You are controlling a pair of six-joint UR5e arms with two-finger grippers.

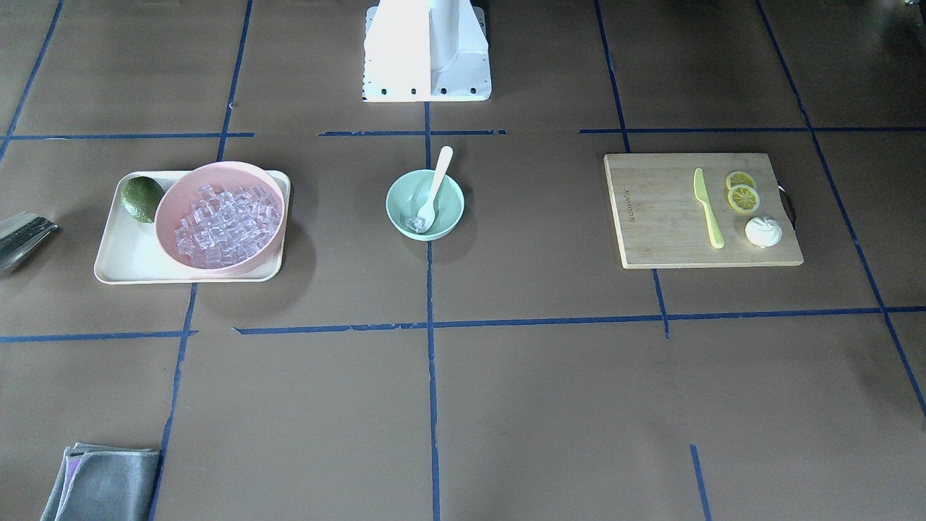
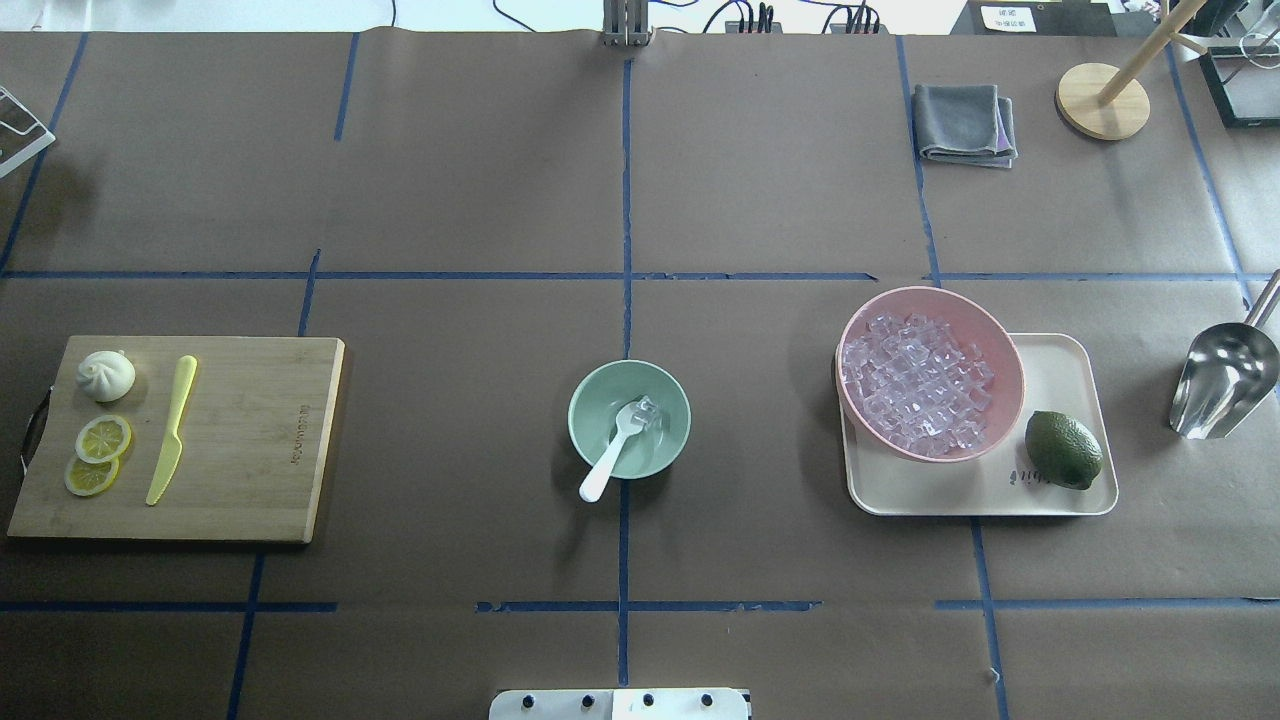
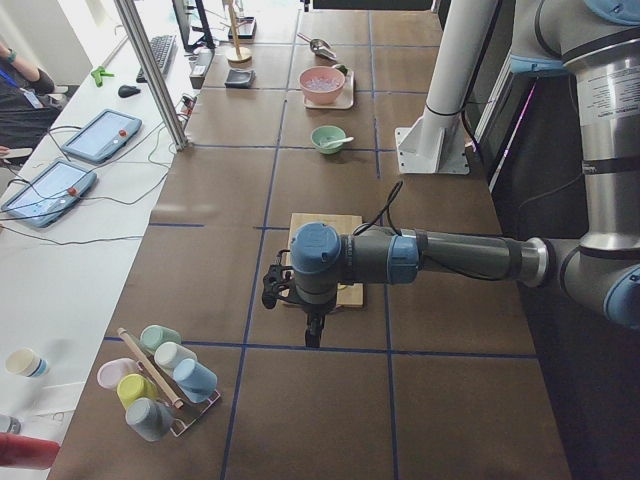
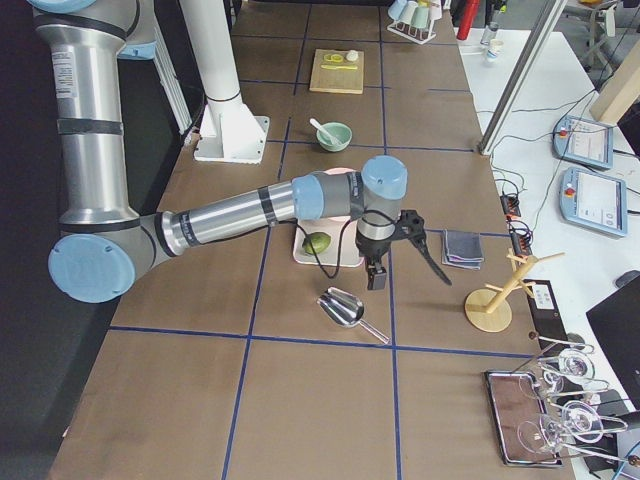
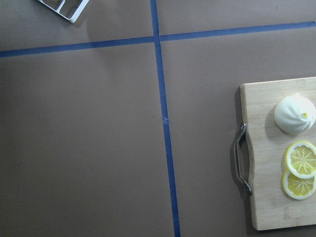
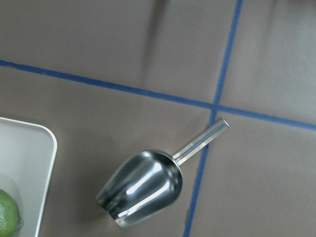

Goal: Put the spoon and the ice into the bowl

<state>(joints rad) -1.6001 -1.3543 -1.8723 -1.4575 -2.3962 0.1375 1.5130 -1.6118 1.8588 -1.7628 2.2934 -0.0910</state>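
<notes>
The mint-green bowl (image 1: 399, 194) (image 2: 586, 398) stands at the table's middle. The white spoon (image 1: 436, 189) (image 2: 610, 455) lies in it, scoop down, with the handle leaning over the rim. A clear ice cube (image 1: 414, 223) (image 2: 646, 407) sits in the bowl beside the scoop. Both arms are out of the overhead and front views. The left gripper (image 3: 313, 335) hangs above the cutting board's end. The right gripper (image 4: 371, 276) hangs above the metal scoop. I cannot tell whether either is open or shut.
A pink bowl (image 2: 1005, 345) full of ice and a lime (image 2: 1063, 449) sit on a cream tray (image 2: 1070, 355). A metal scoop (image 2: 1222, 380) (image 6: 143, 186) lies beyond the tray. A cutting board (image 2: 260, 440) holds a yellow-green knife (image 2: 170, 432), lemon slices and a bun. A grey cloth (image 2: 962, 122) lies at the far right.
</notes>
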